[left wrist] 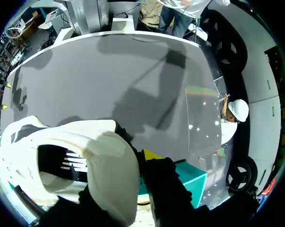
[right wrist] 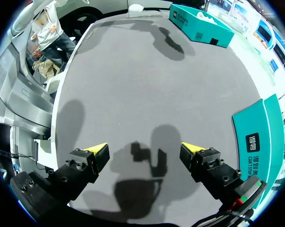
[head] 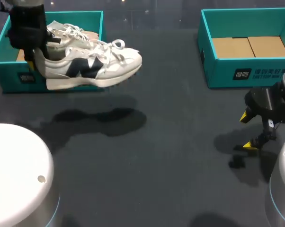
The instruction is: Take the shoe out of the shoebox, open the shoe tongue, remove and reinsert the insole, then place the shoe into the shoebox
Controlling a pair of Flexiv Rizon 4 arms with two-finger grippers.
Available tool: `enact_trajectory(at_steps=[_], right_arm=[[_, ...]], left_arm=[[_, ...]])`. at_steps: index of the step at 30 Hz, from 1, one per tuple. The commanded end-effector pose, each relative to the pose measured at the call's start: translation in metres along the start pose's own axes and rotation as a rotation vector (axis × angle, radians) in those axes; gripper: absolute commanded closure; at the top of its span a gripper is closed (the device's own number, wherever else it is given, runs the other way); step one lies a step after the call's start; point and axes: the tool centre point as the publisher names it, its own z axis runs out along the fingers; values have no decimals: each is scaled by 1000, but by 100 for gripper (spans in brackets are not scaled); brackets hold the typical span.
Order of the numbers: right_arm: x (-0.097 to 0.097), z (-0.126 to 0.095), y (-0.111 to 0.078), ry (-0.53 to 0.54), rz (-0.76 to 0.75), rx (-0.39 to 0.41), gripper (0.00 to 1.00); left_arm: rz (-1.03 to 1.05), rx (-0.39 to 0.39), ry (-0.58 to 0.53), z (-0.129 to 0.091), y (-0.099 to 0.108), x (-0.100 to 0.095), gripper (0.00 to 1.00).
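At upper left of the frame my left gripper [head: 35, 59] pinches the heel of the white-and-navy laced sneaker [head: 93, 64], aloft by the teal cardboard shoebox [head: 10, 79], so I'd lower it level onto the dark table [head: 171, 142], my right gripper [head: 247, 131] spread wide and empty.

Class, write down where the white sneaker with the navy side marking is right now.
Head view, left side: the white sneaker hangs lifted in the left gripper, held by its heel, its toe reaching past the left shoebox over the table.

R end effector [right wrist: 143, 149] open over table [right wrist: 133, 85]
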Motion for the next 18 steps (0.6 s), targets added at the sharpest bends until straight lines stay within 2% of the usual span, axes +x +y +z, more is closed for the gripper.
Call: enact_trajectory(at_steps=[1,8,18], right_arm=[[1,0,0,-3,1,3,0],[1,0,0,-3,1,3,0],[1,0,0,-3,1,3,0]], left_arm=[[6,-210,14,18,-38,-25,100],[25,-211,40,32,-70,-64,100],[25,-211,40,32,-70,-64,100]])
